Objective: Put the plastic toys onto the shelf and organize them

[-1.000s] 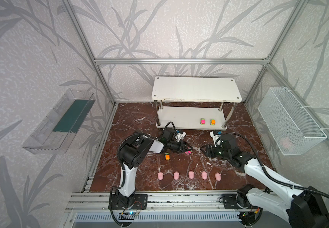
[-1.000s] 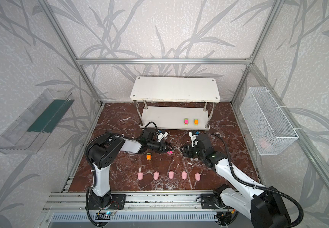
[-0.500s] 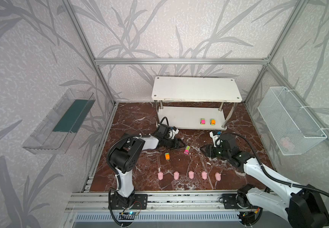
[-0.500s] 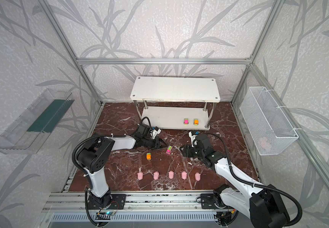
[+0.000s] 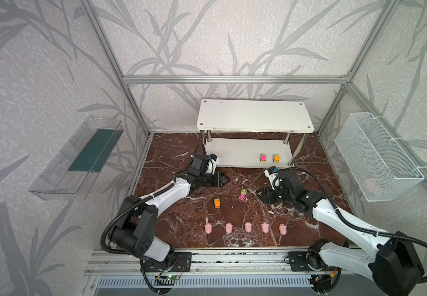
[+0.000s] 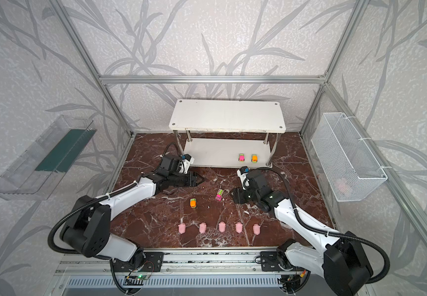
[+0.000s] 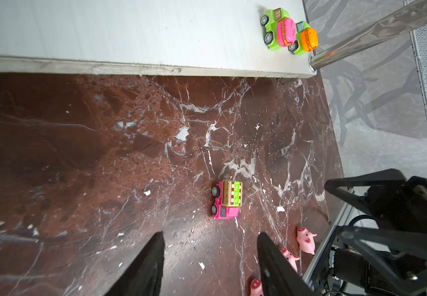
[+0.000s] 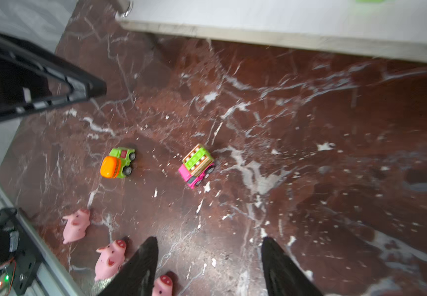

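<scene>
Left wrist view: your left end effector (image 7: pixel 210 237) is apart and empty, facing the pink car (image 7: pixel 226 200) in the table's (image 7: pixel 79 153) middle, ready to grab. Your right end effector (image 8: pixel 208 242) is apart too; two cars (image 7: pixel 285 32) sit by the shelf's (image 7: pixel 130 33) right corner.

Five pink pigs (image 5: pixel 208 228), four toy cars (image 5: pixel 217 203), one white shelf (image 5: pixel 254 120)

Shelf (image 5: pixel 254 118) at the back of the worktop (image 5: pixel 171 159)
A pair of cars (image 5: pixel 263 157) is placed side by side on the lower tier (image 5: pixel 233 153), near its right end. Before the shelf, one car (image 5: pixel 217 203) is left on the worktop, another car (image 5: pixel 242 194) to its right. A row of five pigs (image 5: pixel 247 227) is lined up nearest the front.
</scene>
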